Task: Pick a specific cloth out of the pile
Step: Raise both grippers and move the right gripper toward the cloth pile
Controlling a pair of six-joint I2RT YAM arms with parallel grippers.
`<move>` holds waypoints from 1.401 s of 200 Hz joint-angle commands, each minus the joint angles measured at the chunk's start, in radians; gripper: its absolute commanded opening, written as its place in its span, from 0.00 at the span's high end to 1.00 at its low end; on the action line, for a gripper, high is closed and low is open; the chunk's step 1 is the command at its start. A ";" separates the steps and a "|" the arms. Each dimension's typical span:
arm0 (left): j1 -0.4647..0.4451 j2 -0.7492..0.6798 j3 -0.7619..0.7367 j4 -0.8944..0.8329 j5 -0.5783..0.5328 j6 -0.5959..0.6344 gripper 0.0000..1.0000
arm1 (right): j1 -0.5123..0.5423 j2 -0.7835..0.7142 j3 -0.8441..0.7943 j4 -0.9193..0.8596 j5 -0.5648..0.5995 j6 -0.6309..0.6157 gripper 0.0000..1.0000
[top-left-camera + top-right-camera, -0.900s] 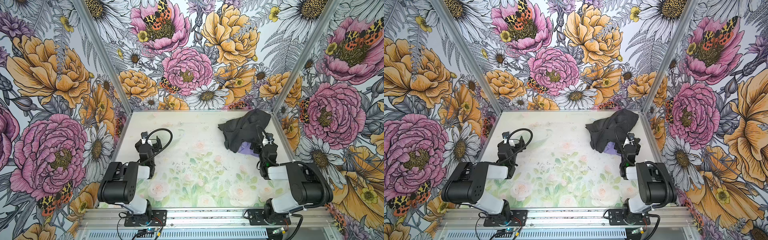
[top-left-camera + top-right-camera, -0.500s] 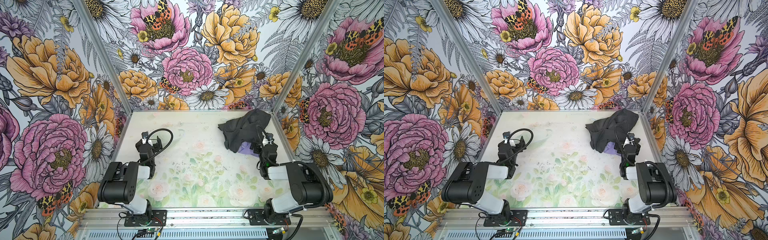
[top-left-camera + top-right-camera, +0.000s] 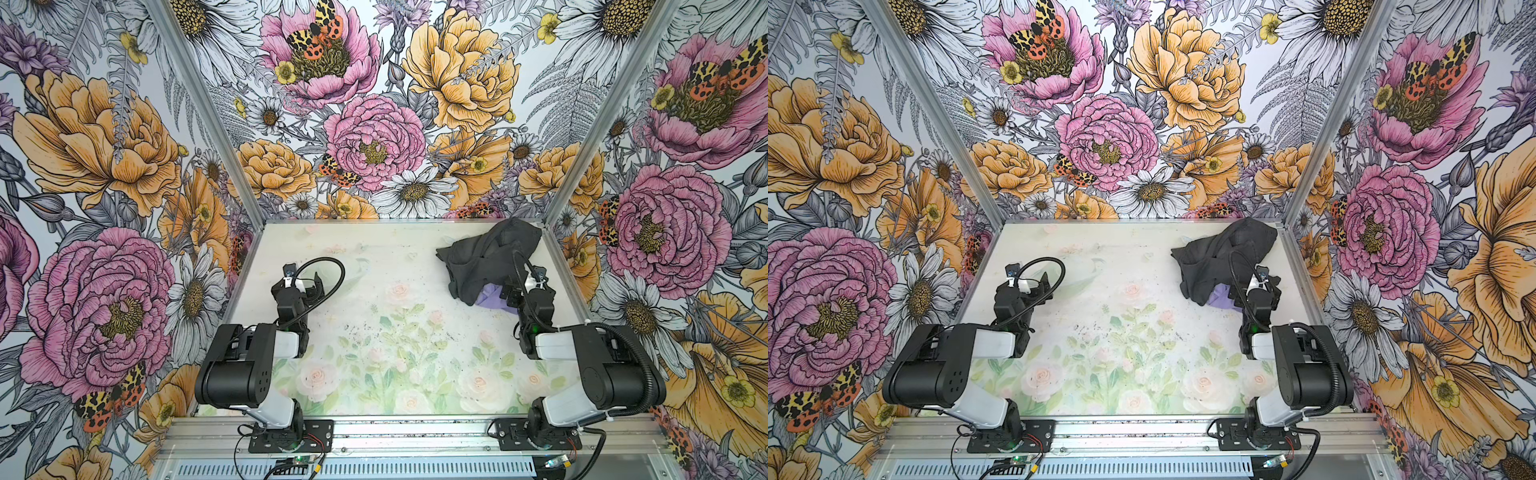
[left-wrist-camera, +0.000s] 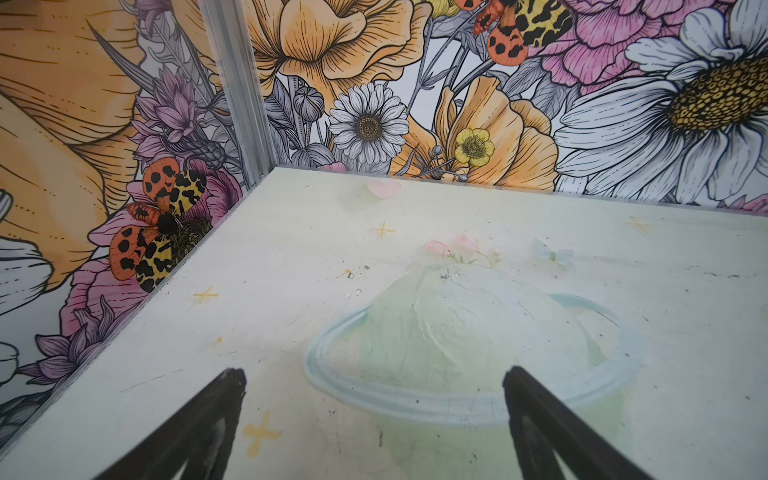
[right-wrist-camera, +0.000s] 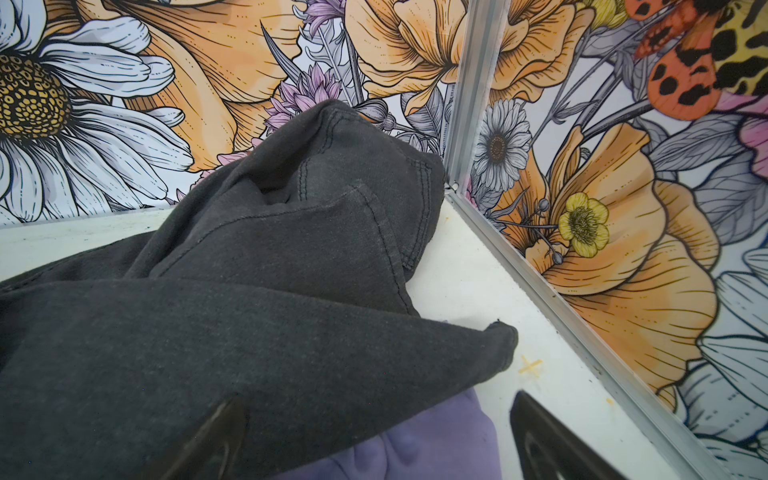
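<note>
Scene: two arms stand at the near edge of the table (image 3: 386, 266), with floral walls (image 3: 104, 137) on three sides.
left gripper (image 3: 302, 284): on the left side of the table, well apart from the pile (image 3: 484, 266). Jaws spread wide, nothing between them.
left wrist view: the left gripper (image 4: 373, 374) shows only as two dark fingertips; the rest is cut off by the frame edge.
table under left gripper: bare, with a faded print (image 4: 457, 332) of a pale green dome and ring. Small dark specks, too small to identify.
pile position: far right part of the table, close to the right wall.
charcoal garment (image 3: 478, 253): crumpled, on top, covering most of the pile. Stitched seams show on the charcoal garment (image 5: 257, 270) in the right wrist view. Its far end rises in front of the corner post (image 5: 469, 104).
cloth (image 3: 490, 298): lavender, at the near edge of the pile, mostly hidden under the charcoal garment. Only a small patch of the cloth (image 3: 1223, 299) peeks out in both top views; shape and full extent cannot be told.
right gripper (image 3: 528, 289): at the near right edge of the pile, partly hiding the cloth from above. Jaws spread wide, gripping nothing.
right wrist view: right gripper (image 5: 376, 401) has one fingertip over the charcoal garment and the other over bare table, with the cloth (image 5: 436, 440) between them. Contact with the fabric cannot be told.
</note>
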 commanded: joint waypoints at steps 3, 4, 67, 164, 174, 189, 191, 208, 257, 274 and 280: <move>0.009 -0.006 -0.009 0.033 0.020 -0.012 0.01 | 0.007 0.005 0.014 0.009 0.007 -0.009 0.01; 0.008 -0.006 -0.011 0.034 0.017 -0.014 0.02 | 0.007 0.005 0.015 0.009 0.006 -0.009 0.01; -0.088 -0.385 0.068 -0.418 -0.280 -0.046 0.01 | 0.013 -0.244 0.065 -0.293 0.012 -0.027 0.01; 0.033 -0.651 0.404 -1.299 -0.159 -0.346 0.01 | 0.018 -0.422 0.514 -1.193 0.071 0.005 0.01; 0.054 -0.650 0.423 -1.337 -0.145 -0.380 0.01 | 0.017 -0.399 0.562 -1.250 0.019 -0.042 0.00; 0.091 -0.649 0.443 -1.356 -0.072 -0.382 0.01 | 0.012 -0.376 0.610 -1.291 0.000 -0.048 0.01; 0.096 -0.649 0.447 -1.357 -0.061 -0.381 0.01 | 0.011 -0.374 0.614 -1.292 0.003 -0.041 0.00; 0.112 -0.629 0.480 -1.385 0.000 -0.381 0.01 | 0.008 -0.360 0.650 -1.353 0.027 0.023 0.01; 0.036 -0.534 0.582 -1.509 -0.003 -0.378 0.01 | -0.004 -0.357 0.684 -1.455 -0.119 0.082 0.01; -0.051 -0.525 0.588 -1.533 -0.004 -0.402 0.01 | -0.002 -0.326 0.717 -1.527 -0.188 0.134 0.01; -0.083 -0.522 0.588 -1.542 0.003 -0.421 0.01 | -0.003 -0.324 0.715 -1.533 -0.224 0.149 0.01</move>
